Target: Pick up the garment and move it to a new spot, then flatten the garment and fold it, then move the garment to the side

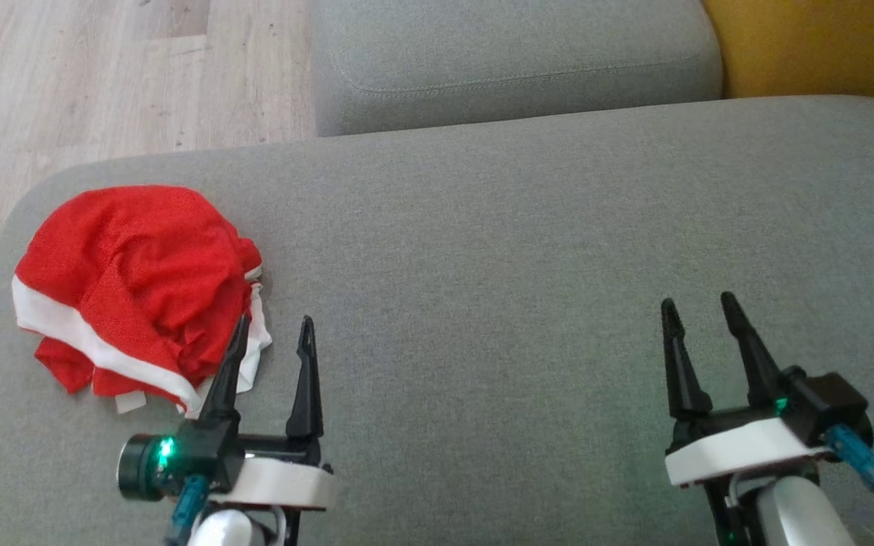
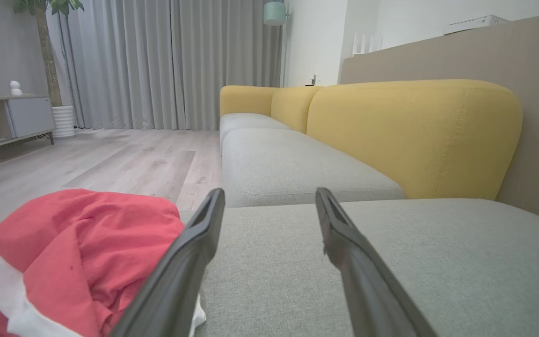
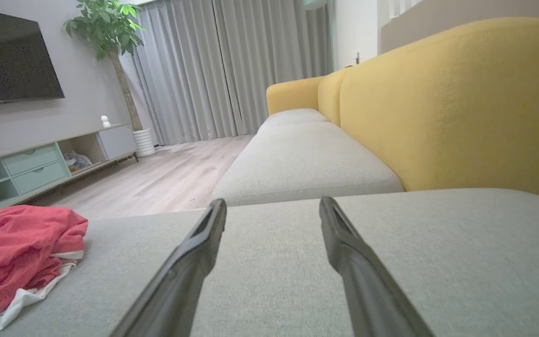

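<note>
A crumpled red garment with white bands (image 1: pixel 133 288) lies bunched at the left end of the grey sofa seat (image 1: pixel 520 250). My left gripper (image 1: pixel 274 330) stands open just right of the heap, its left finger overlapping the garment's edge, nothing between the fingers. In the left wrist view the garment (image 2: pixel 73 252) sits beside and behind the left finger (image 2: pixel 190 252). My right gripper (image 1: pixel 699 307) is open over bare seat at the lower right, far from the cloth. The right wrist view shows the garment (image 3: pixel 17 252) at the far left.
A second grey seat cushion (image 1: pixel 513 61) adjoins at the back, with a yellow backrest (image 1: pixel 816 45) to the right. Wooden floor (image 1: pixel 103 76) lies beyond the seat's left edge. The left wrist view shows curtains (image 2: pixel 157 61), a plant and a low cabinet (image 2: pixel 12 117).
</note>
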